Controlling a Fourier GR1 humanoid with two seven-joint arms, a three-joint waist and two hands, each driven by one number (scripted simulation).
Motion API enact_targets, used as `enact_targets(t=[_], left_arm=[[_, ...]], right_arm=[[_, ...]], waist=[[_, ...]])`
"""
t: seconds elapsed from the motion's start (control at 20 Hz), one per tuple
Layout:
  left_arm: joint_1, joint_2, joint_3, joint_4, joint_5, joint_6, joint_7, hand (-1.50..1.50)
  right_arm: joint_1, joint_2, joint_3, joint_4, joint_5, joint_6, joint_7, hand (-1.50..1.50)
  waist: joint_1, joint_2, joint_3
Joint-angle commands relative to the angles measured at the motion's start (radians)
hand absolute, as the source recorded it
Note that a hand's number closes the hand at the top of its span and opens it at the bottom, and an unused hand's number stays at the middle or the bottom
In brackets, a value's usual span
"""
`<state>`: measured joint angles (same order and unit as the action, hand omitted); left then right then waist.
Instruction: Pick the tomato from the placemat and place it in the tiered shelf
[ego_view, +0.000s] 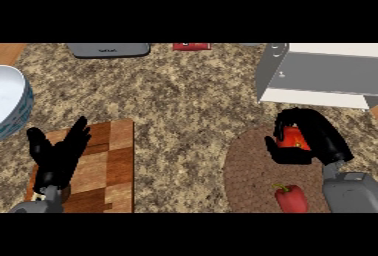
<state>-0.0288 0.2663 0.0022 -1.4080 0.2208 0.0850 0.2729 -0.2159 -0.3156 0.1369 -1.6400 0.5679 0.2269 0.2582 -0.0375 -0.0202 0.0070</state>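
Nearest, a red pepper (291, 198) lies on the placemat (247, 170) – beyond it the right hand (310, 137), curled around the tomato (291, 137), could clip the tiered shelf (325, 70) edge.

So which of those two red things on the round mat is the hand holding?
The upper one, the tomato, with the right hand curled round it. The other, a red pepper with a stalk, lies free below it on the placemat.
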Motion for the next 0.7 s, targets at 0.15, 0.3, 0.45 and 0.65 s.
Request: enact_targets(t=[0.15, 0.3, 0.45, 0.65], left_arm=[[0.033, 0.008, 0.010, 0.033, -0.003, -0.007, 0.009, 0.00], [0.055, -0.003, 0.003, 0.064, 0.001, -0.048, -0.044, 0.00], [0.059, -0.011, -0.010, 0.010, -0.003, -0.028, 0.006, 0.00], [0.037, -0.028, -0.008, 0.080, -0.027, -0.031, -0.063, 0.00]], right_arm=[[-0.055, -0.029, -0.113, -0.444, -0.018, 0.048, 0.333, 1.50], [-0.115, -0.052, -0.178, -0.537, -0.063, 0.122, 0.488, 1.50], [-0.244, -0.129, -0.324, -0.558, -0.195, 0.219, 0.609, 1.50], [-0.393, -0.212, -0.436, -0.534, -0.307, 0.280, 0.723, 1.50]], waist=[[-0.006, 0.004, -0.011], [0.017, 0.013, -0.010], [0.029, 0.012, -0.009], [0.027, 0.016, -0.009]])
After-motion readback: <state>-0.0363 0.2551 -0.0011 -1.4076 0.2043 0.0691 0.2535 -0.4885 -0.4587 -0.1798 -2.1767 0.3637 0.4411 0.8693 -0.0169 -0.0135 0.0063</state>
